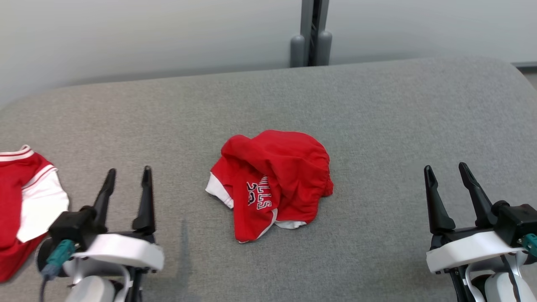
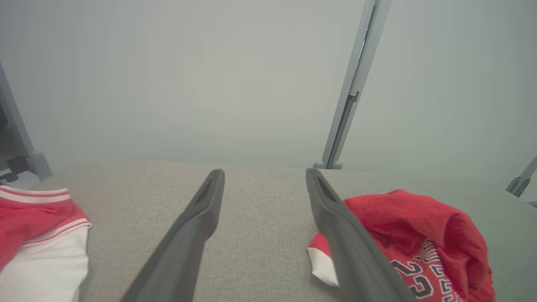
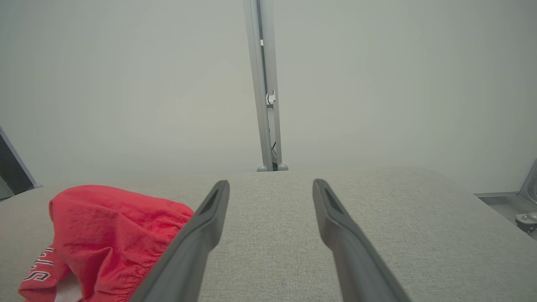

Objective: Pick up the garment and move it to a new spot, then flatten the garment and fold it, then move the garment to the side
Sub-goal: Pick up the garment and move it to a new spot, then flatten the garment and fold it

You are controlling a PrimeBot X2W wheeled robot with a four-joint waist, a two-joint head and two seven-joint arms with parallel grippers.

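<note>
The garment is a crumpled red piece with white trim and lettering, lying in a heap at the middle of the grey padded table. My left gripper hovers open at the lower left, well to the left of the heap, with nothing between its fingers. My right gripper stands open at the lower right, far from the heap and empty. In the left wrist view the garment lies right of the open left gripper. In the right wrist view the garment lies left of the open right gripper.
A second red and white garment lies at the table's left edge, close to my left gripper, and shows as the second garment in the left wrist view. A grey post stands behind the table's far edge against a pale wall.
</note>
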